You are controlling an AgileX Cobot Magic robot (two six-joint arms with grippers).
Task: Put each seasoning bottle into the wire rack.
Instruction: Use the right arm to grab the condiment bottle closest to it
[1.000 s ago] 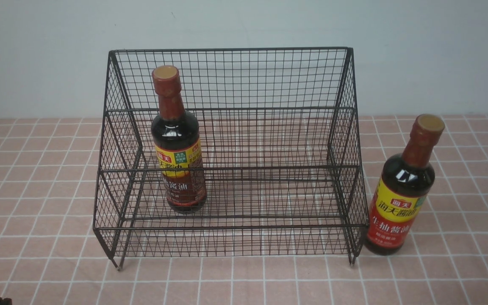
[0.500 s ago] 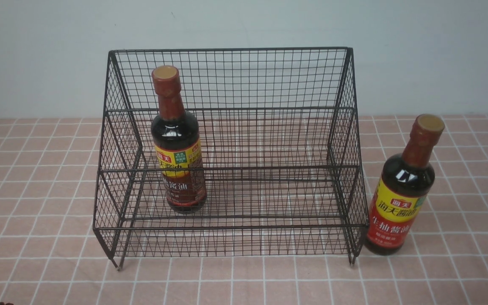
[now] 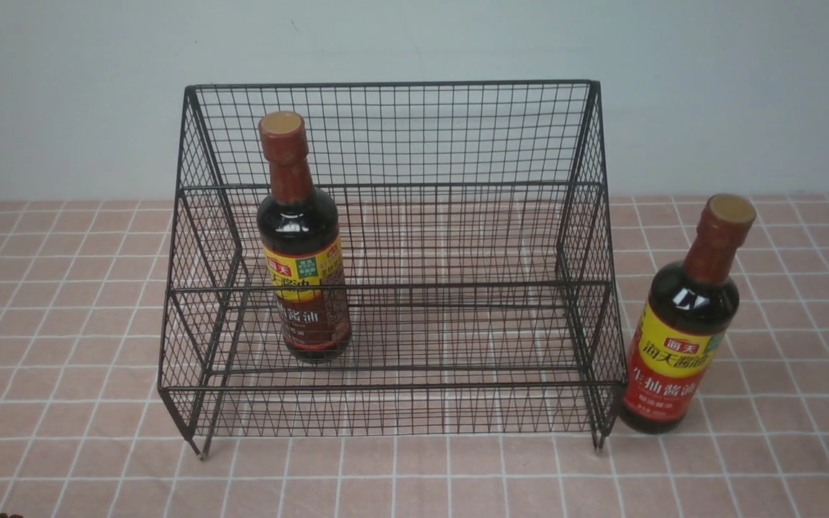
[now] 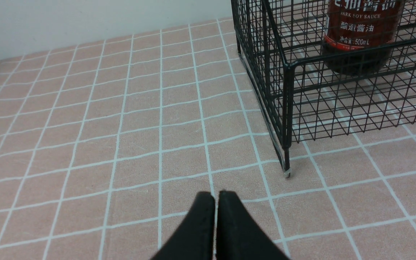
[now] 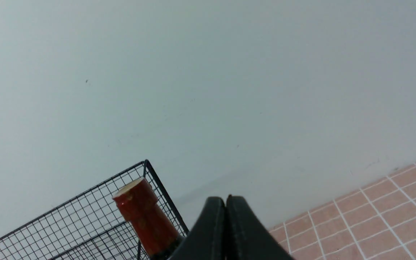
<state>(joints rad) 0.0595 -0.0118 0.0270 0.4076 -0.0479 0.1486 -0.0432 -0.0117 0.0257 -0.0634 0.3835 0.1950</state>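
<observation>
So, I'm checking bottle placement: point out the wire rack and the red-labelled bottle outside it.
wire rack (image 3: 393, 387): front view, on its front rail.
red-labelled bottle (image 3: 673, 360): front view, on its label.

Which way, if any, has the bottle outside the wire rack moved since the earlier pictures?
No, none: the bottle stands in the same spot, just right of the wire rack's front corner.

- Brown-label bottle (image 3: 299, 216): "海天" on a red patch; "DARK SOY SAUCE", "酿造酱油" and "500mL" on the brown part.
- Red-label bottle (image 3: 694, 295): "海天" on a red patch; "海天酱油" on yellow; "生抽酱油" on red.
</observation>
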